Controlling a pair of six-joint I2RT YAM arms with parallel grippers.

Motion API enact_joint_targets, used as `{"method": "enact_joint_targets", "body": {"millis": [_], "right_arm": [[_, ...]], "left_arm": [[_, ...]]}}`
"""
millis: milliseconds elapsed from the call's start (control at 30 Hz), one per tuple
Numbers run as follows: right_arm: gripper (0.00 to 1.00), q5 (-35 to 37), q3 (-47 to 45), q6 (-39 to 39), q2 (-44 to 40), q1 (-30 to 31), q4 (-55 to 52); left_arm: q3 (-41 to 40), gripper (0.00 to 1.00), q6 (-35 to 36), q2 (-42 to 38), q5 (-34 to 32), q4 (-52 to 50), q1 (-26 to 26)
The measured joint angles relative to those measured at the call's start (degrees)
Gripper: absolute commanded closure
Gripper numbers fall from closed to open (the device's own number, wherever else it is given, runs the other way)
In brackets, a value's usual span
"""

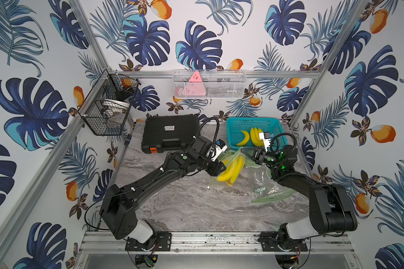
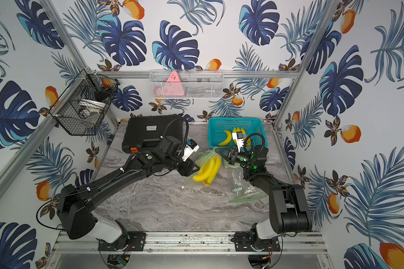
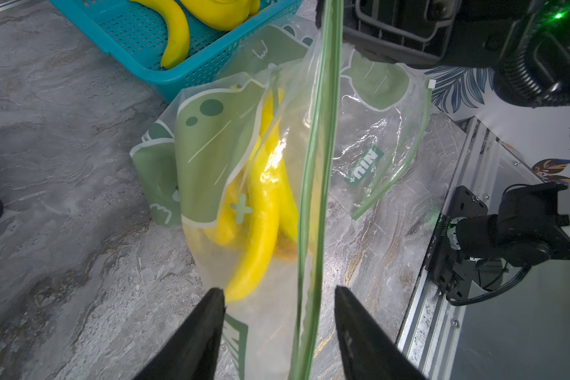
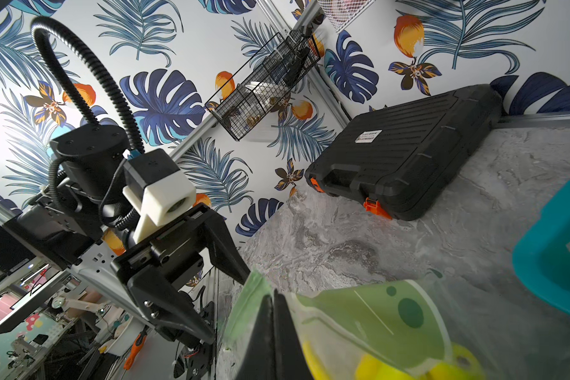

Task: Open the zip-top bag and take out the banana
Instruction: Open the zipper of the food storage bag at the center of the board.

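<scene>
Your right gripper point(image 1: 243, 151) has its jaws pressed together on the far end of the zip-top bag point(image 3: 211, 148). They pinch the green zip strip so the bag hangs clear of the tabletop point(image 1: 173, 205) instead of slumping flat. That anchor gives the strip its tension: in the left wrist view it runs as one taut line.

Your left gripper point(image 3: 278, 291) sits at the near end with its jaws spread. The strip passes between them and one tip appears to touch it, but nothing is clamped. I judge you are lining up a second pinch so the two arms can pull the mouth apart. Whether the seal has parted anywhere, I cannot tell.

The bananas are inside the bag, low in the pouch, right of centre on the tabletop. They sit just near of the teal basket point(image 1: 252, 119), which holds other bananas point(image 1: 244, 137). A second, empty bag point(image 1: 264, 186) lies flat to the right.

Close on one lip only, or you risk pressing the seal shut.
</scene>
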Motion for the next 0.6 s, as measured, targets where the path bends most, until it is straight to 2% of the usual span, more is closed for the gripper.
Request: {"method": "enact_joint_targets", "body": {"millis": [600], "right_arm": [[1.0, -0.52, 0.44, 1.03, 0.66, -0.09, 0.0]], "left_arm": [[-3.63, 0.47, 1.22, -0.98, -0.83, 0.44, 1.27]]}}
